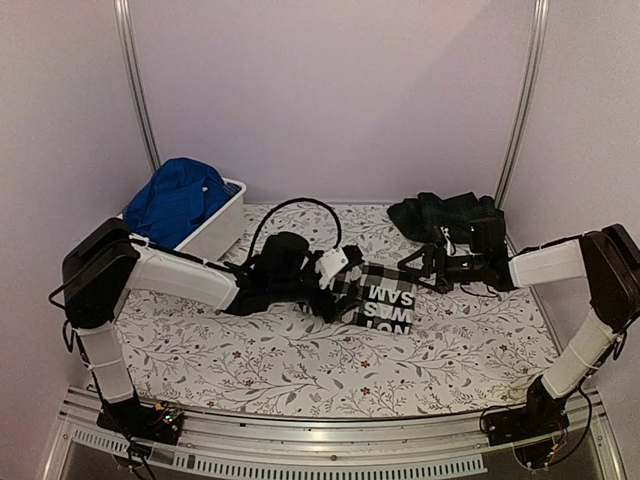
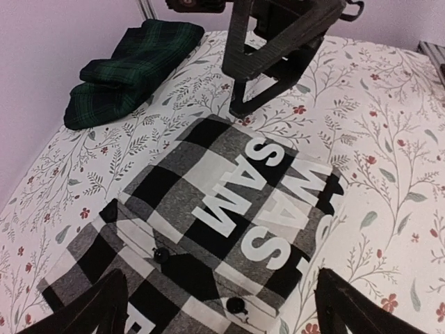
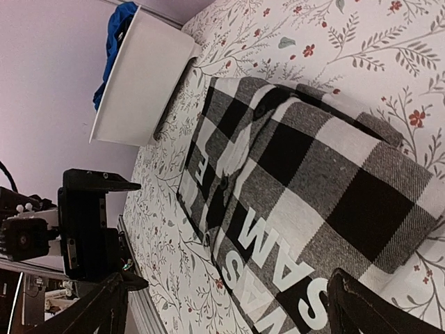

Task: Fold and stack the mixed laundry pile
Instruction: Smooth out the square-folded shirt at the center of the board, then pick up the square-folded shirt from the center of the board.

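The left gripper (image 2: 222, 316) stands wide and holds nothing, and the right gripper (image 3: 229, 313) facing it is wide and empty too. Between them, in the middle of the table (image 1: 300, 370), lies the checked shirt (image 1: 385, 295), folded into a thick rectangle with large white printed letters on top and two dark buttons (image 2: 161, 255) near the left fingers. The step in hand seems to be straightening this packet where it lies. To do it well, I think each gripper should go low at its own end and close over all layers together, then both should pull evenly so the fold does not open. The shirt looks like soft woven flannel, rounded at its folded edge. The dark tartan garment (image 1: 445, 215) lies folded at the far right of the flowered tablecloth. The blue garment (image 1: 180, 195) is crumpled in the smooth white tub (image 1: 222, 232) at the far left.
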Robot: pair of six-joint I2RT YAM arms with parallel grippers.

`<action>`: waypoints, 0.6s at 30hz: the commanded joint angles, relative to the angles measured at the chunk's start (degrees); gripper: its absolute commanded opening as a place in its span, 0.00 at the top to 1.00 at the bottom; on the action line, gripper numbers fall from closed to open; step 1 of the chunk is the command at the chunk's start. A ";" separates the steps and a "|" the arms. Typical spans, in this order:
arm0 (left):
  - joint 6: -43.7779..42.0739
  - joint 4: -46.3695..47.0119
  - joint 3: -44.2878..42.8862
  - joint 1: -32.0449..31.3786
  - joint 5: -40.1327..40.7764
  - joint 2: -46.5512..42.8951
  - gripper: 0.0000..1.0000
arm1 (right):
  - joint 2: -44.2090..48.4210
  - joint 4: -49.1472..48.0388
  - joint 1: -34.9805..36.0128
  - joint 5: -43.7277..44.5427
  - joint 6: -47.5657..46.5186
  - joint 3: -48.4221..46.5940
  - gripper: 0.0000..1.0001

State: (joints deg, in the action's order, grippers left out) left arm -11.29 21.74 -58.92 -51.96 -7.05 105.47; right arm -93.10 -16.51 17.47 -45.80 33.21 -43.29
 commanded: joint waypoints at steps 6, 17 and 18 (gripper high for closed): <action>-16.36 -4.69 -13.09 -6.72 3.12 13.86 0.33 | 3.61 -1.26 -4.22 -0.99 4.05 9.43 0.02; -23.49 -6.12 -18.03 -10.12 1.81 22.75 0.59 | 4.30 -10.61 -6.10 -0.85 13.83 18.69 0.06; -23.59 -6.57 -18.41 -10.26 1.66 23.33 0.61 | 4.21 -12.27 -6.08 -1.13 15.10 19.40 0.06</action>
State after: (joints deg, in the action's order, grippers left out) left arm -31.31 17.58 -75.42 -60.42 -5.26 125.67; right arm -89.19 -21.93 11.53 -46.04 43.68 -26.48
